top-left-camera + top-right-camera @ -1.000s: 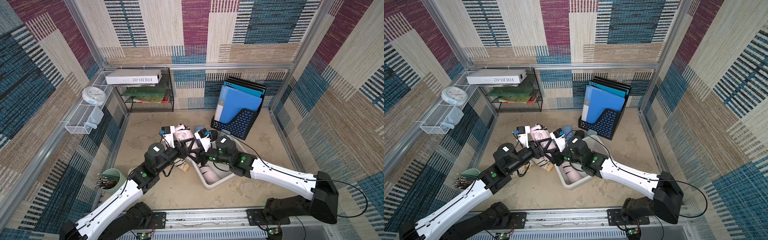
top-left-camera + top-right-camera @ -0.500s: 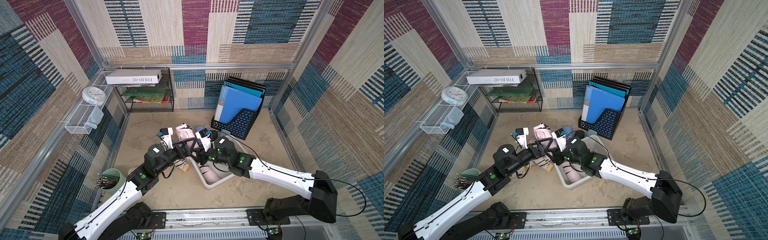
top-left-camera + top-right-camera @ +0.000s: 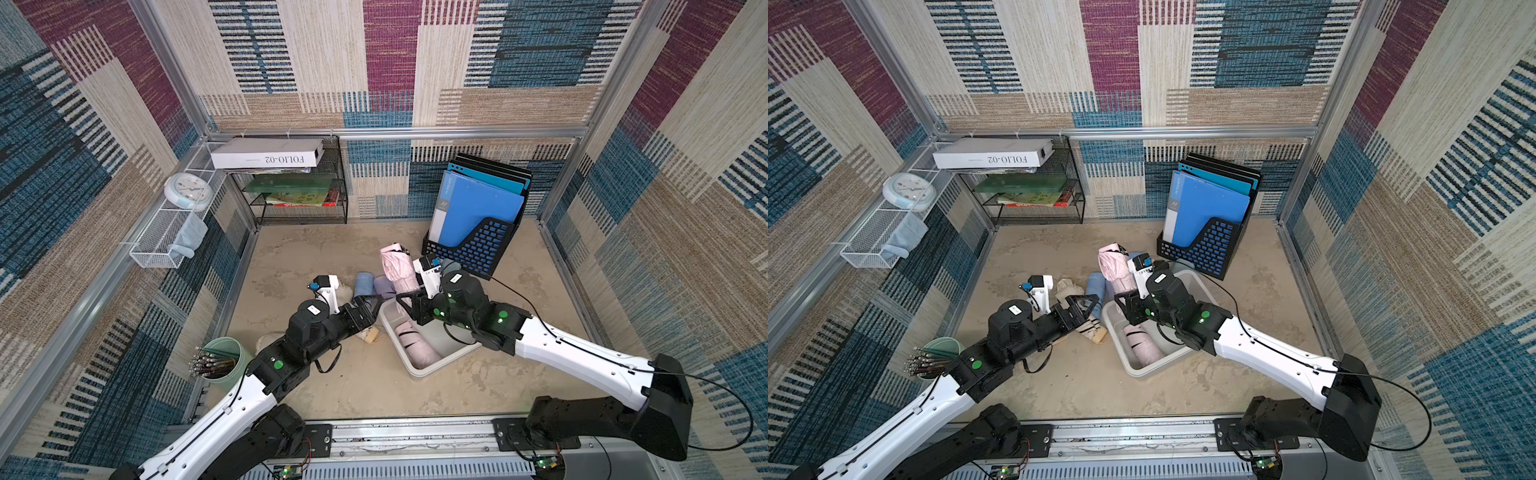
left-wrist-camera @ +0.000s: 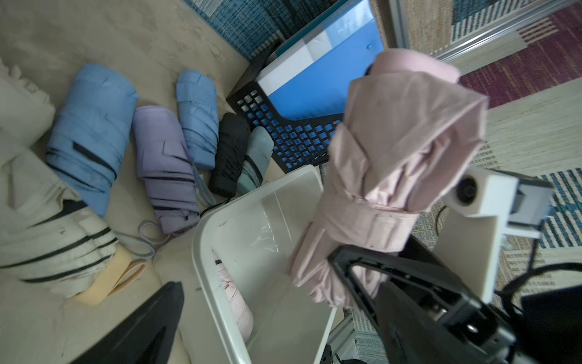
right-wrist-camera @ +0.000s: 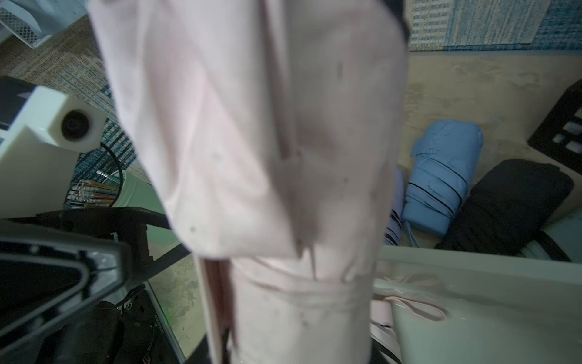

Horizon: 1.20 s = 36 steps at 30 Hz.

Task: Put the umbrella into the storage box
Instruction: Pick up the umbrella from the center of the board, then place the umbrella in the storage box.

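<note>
Patchwork woven panels (image 3: pixel 395 62) in blue, maroon and beige wall in a mottled beige floor (image 3: pixel 316 249). Mid-floor sits the off-white rectangular plastic storage box (image 3: pixel 449 362). Above its far end the pink folded fabric umbrella (image 3: pixel 397 270) stands almost upright, its long axis leaning toward the back wall, pink end uppermost. The right gripper (image 3: pixel 409 301) is clamped round its lower end, apparently clear of the box. The left gripper (image 3: pixel 369 312) gapes wide and empty, just beside the box.

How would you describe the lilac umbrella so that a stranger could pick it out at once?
Find the off-white storage box on the sandy floor; folded umbrellas lie in a row beside it. The lilac umbrella lies between a broad blue umbrella and a slimmer blue umbrella, and it alone is purple.
</note>
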{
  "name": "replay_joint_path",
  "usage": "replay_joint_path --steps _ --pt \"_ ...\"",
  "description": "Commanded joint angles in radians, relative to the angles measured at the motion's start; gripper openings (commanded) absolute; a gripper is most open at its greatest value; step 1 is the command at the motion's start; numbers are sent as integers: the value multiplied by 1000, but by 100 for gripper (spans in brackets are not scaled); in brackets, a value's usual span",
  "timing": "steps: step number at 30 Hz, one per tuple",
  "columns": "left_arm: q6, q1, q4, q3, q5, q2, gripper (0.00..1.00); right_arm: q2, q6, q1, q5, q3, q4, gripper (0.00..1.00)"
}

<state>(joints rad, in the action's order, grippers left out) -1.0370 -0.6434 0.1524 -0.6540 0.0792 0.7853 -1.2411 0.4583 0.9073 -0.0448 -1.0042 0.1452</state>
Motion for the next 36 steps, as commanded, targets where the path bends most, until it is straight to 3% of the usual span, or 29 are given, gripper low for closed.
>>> replay_joint_path --steps 1,10,15,25,36 --pt "-153 -5 25 18 79 41 98 50 -69 -31 8 -16 220 28" --pt "-218 -96 -17 -7 56 164 91 111 -63 -51 74 -7 443 28" --pt "-230 -126 -34 -12 42 225 83 97 -7 -51 84 37 413 29" --pt "-249 -151 -81 -9 19 288 58 74 50 -59 135 147 362 29" --pt "-244 -154 -59 -16 9 316 37 -56 63 -67 115 174 283 29"
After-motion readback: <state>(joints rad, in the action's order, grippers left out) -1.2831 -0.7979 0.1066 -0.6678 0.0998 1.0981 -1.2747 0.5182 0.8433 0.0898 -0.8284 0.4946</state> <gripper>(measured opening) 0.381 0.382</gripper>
